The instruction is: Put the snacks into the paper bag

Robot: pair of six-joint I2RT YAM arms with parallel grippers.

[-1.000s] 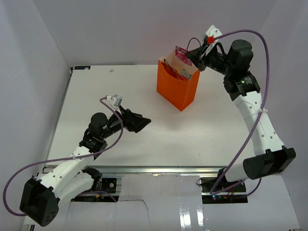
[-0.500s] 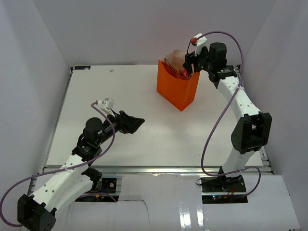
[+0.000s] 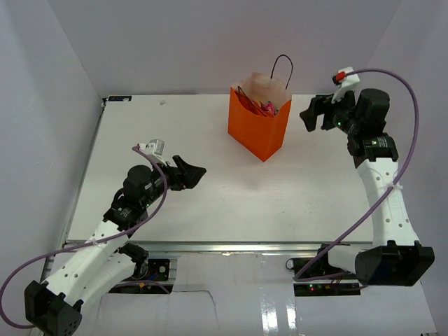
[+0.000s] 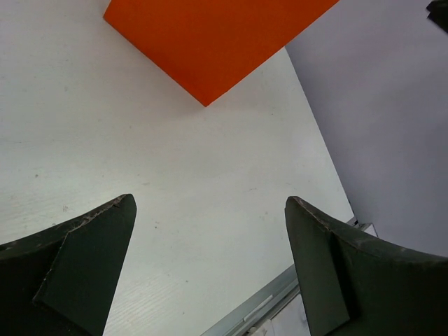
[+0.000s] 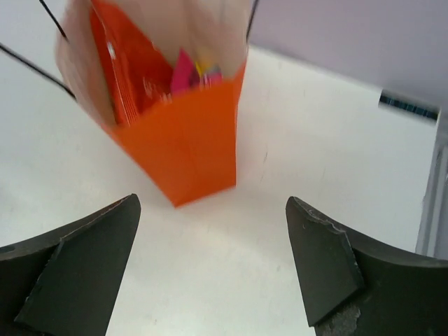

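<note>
The orange paper bag stands upright at the back of the table, its black cord handle raised. Snacks show inside its mouth. In the right wrist view the paper bag holds a pink packet and an orange-red packet. My right gripper hangs open and empty just right of the bag, apart from it; the right gripper faces the bag's lower corner. Well to the bag's front left, my left gripper is open and empty over the table. The left gripper looks toward the bag.
White walls close in the table on the left, back and right. A metal rail runs along the near edge between the arm bases. Purple cables loop off both arms.
My right gripper held a pink-red wrapper over the bag's mouth, opened, and has pulled away to the right without it. The left arm shifted slightly, still open.
</note>
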